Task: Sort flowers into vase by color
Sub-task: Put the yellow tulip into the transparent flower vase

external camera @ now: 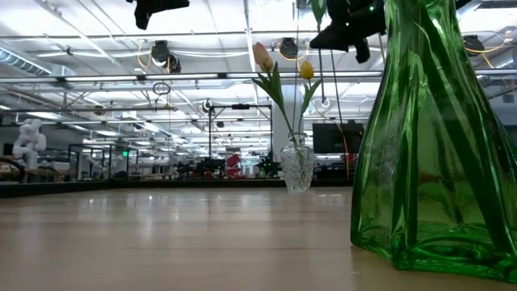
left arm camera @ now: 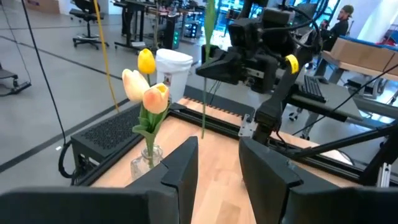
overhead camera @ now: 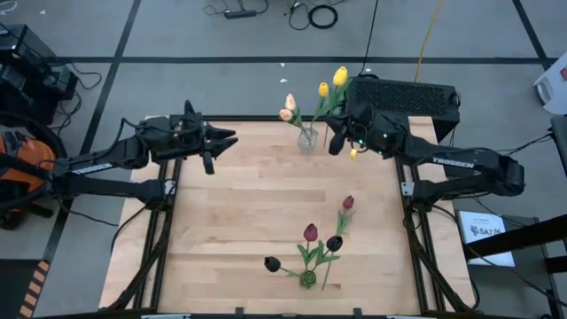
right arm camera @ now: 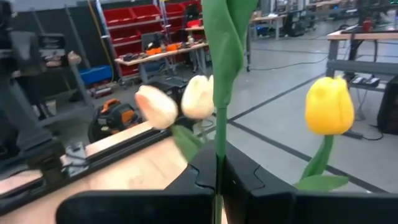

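We pinch a yellow tulip point(overhead camera: 340, 76) in the right gripper point(overhead camera: 337, 142) beside the clear vase point(overhead camera: 307, 138), next lower its stem in; left gripper point(overhead camera: 221, 139) waits half-open.

Glossy green glass vase point(external camera: 436, 153), wood table point(overhead camera: 257, 213)

Two pale peach artificial tulips point(overhead camera: 288, 107) and a yellow tulip point(overhead camera: 323, 89) stand upright in a clear glass vase point(overhead camera: 307, 139) at the table's twelve o'clock edge; a second yellow tulip point(overhead camera: 340, 76) hangs just beside them; three dark red and near-black tulips point(overhead camera: 311, 233) lean in a green glass vase point(overhead camera: 307, 278) at six o'clock
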Motion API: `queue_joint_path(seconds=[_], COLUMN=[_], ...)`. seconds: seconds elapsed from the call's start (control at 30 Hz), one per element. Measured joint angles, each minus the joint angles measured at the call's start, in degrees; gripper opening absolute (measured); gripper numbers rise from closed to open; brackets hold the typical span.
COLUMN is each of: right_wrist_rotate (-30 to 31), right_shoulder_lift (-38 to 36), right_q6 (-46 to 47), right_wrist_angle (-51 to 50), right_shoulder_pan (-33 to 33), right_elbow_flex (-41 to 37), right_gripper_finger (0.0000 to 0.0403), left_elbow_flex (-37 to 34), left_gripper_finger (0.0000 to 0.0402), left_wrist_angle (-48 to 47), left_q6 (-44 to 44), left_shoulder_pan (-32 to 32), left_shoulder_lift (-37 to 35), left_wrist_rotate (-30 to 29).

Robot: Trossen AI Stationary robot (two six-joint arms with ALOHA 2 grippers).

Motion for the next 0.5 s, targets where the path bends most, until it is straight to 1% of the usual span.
queue_joint_path(seconds=[0.1,0.27,0.43,0.5], right_wrist_rotate=[-0.79,-7.46,-7.76,-8.91], right_shoulder_lift=[1.81,5.92,9.04,10.36], right_q6=[0.5,0.57,0.57,0.13], right_wrist_angle=[2.22,9.42,15.55,17.65], right_shoulder_pan=[-1.83,-4.97,-6.97,-7.59], right_elbow_flex=[0.0,0.0,0.0,0.0], right_gripper_finger=[0.0,0.0,0.0,0.0], left_elbow_flex=[0.0,0.0,0.0,0.0], left_gripper_finger=[0.0123,0.0123,0.0123,0.0123], left_wrist_angle=[-0.33,-2.93,-6.57,-7.24], left_q6=[0.0,0.04,-0.31,-0.33], left_shoulder_pan=[0.0,0.0,0.0,0.0], left_shoulder_lift=[0.0,0.0,0.0,0.0], left_wrist_rotate=[-0.04,-0.11,0.61,1.63])
